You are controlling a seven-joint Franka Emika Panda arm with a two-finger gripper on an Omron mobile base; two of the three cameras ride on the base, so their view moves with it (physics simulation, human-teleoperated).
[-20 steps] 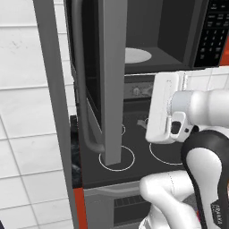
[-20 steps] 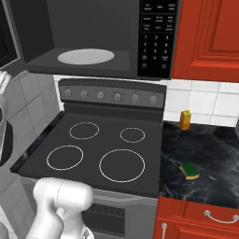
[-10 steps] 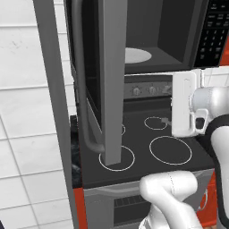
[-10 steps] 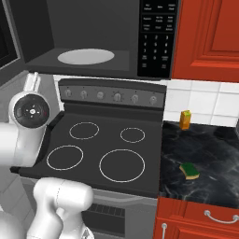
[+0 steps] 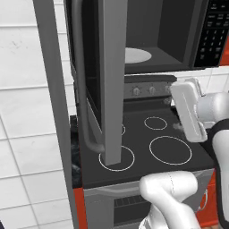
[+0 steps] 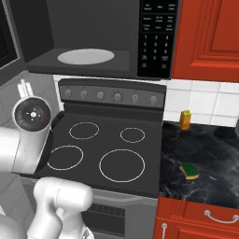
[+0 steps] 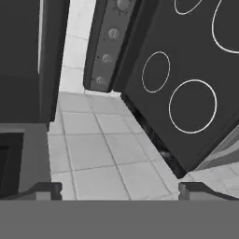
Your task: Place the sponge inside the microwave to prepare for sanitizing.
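Observation:
The sponge [image 6: 189,170], a small yellowish block with a dark green top, lies on the black marble counter [image 6: 210,149] to the right of the stove. The microwave [image 6: 102,37] hangs above the stove with its door [image 5: 105,76] swung wide open to the left. Its white turntable [image 6: 86,56] is bare. My gripper [image 7: 120,191] is open, its two tips far apart with nothing between them. It looks at the tiled wall [image 7: 98,144] beside the stove's left edge, far from the sponge. The arm's white hand [image 5: 190,112] hovers in front of the stove.
The black stove [image 6: 107,149] has ring burners and a knob panel [image 6: 112,95]. A small upright orange-yellow object [image 6: 185,119] stands at the back of the counter. A red cabinet is to the right of the microwave's keypad [image 6: 156,39]. The open door juts out over the stove's left side.
The arm has swung: its hand moved to the right in the left base view and the wrist came into the right base view at the left. The sponge has not moved.

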